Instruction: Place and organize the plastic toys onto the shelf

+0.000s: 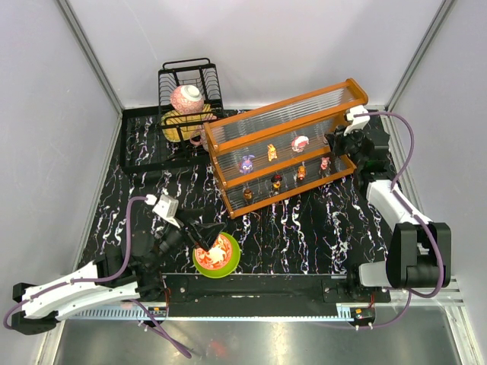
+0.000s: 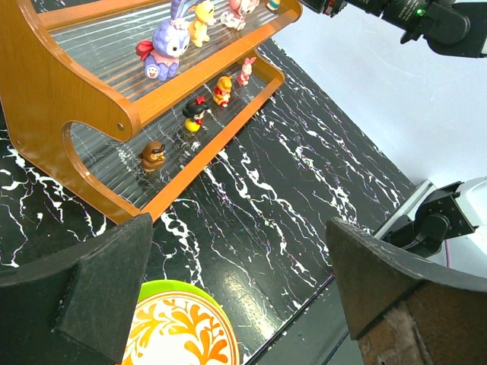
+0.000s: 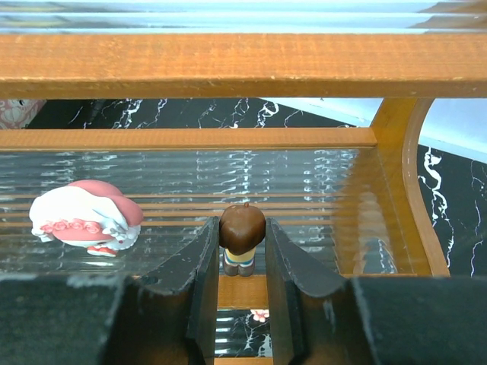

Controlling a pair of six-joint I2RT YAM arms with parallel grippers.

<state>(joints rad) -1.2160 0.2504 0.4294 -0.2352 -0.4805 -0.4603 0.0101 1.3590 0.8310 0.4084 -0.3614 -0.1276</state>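
**Toy placement nearing its end: last visible toy is being gripped at the shelf**

The right claw (image 1: 340,144) is reaching into the right end of the shelf (image 3: 228,65) and is clenching a small brown-headed toy (image 3: 242,228) between its fingers. The toy is sitting at the front rail of the upper occupied tier, near the end panel and well to the right of a pink-and-white toy (image 3: 84,220). Whether its feet are resting on the tier cannot be told.

The left claw (image 1: 207,230) is hanging released, jaws wide, grasping nothing, just over a green-rimmed bowl (image 1: 228,262).

Progress, as judged: seven toys are standing on the shelf.
- Upper occupied tier: purple toy (image 1: 246,163), yellow toy (image 1: 272,153) and the pink-and-white one, spaced in a row.
- Lower tier: four small toys (image 1: 276,181), likewise in a row.

No toy is showing loose on the table (image 1: 304,228). The part of the bowl in view is showing none, though the claw is hiding some of it. What appears to be left is releasing the held toy and perhaps tidying the spacing.

The table is showing black with white marbling and looks glossy. Pale panel walls are enclosing it on three sides. A black wire rack (image 1: 171,80) holding crockery is standing at the far left corner.
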